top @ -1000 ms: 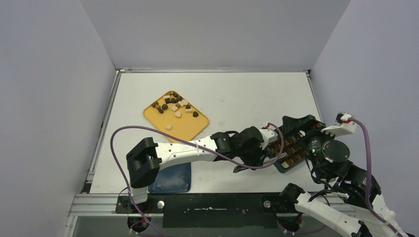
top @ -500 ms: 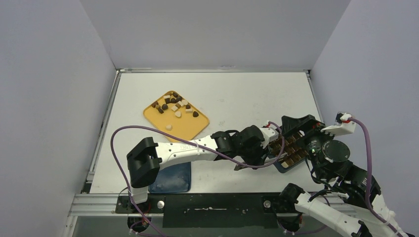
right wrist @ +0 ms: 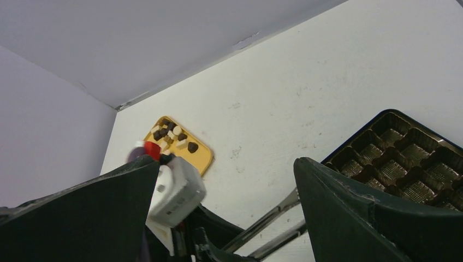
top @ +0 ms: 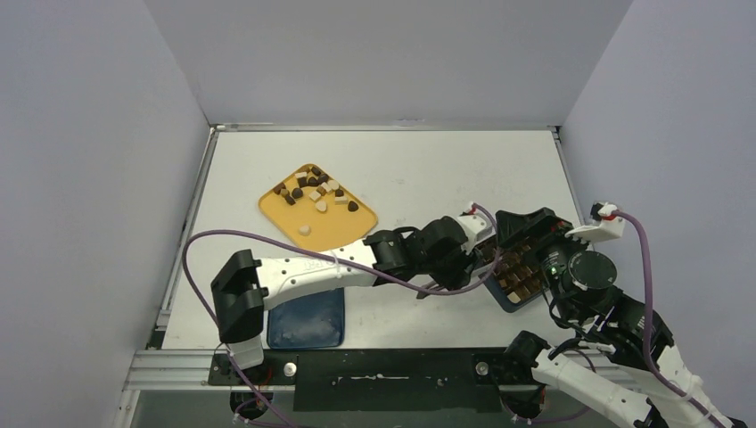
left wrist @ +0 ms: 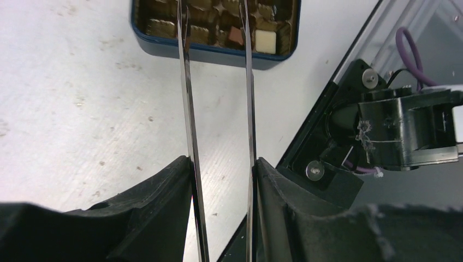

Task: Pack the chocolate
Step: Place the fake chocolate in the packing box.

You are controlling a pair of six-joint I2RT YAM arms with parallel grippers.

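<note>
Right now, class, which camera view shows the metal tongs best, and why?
Left wrist: both blades of the tongs run clearly from the left tool to the chocolate box. Right wrist catches only a short stretch; the top view hides them almost wholly under the left arm.

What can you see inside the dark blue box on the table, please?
The box holds a cream-white chocolate beside a brown piece; the other visible cups look empty. The tongs cross it, and both arms cover part from above.
</note>
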